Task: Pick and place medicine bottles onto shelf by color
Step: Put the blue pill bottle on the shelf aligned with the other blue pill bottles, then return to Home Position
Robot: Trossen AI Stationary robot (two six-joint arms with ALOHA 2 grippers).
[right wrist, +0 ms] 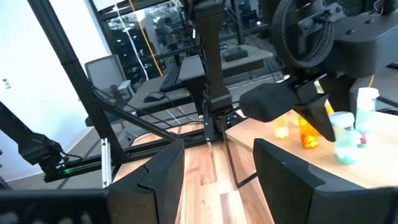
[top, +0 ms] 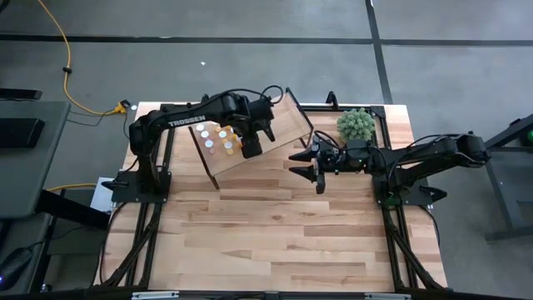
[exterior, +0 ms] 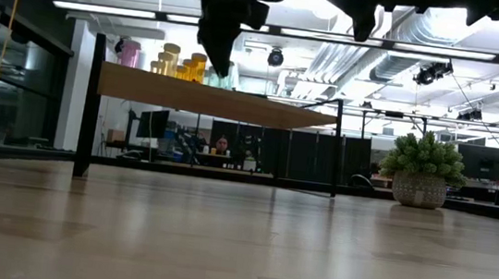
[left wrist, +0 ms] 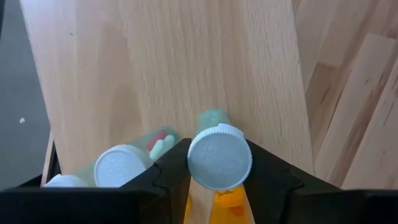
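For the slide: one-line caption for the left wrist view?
Left gripper straddling a white-capped medicine bottle over the light-wood shelf, with more capped bottles alongside.

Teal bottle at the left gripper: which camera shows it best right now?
The left wrist view: the teal bottle is low in the middle, white cap between the left gripper fingers above the shelf. The right wrist view shows it side-on, farther off. In the high and low views the arm hides it.

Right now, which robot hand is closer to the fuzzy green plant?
Right. The right gripper hangs just beside the plant, over the table. The left gripper is farther away, over the shelf.
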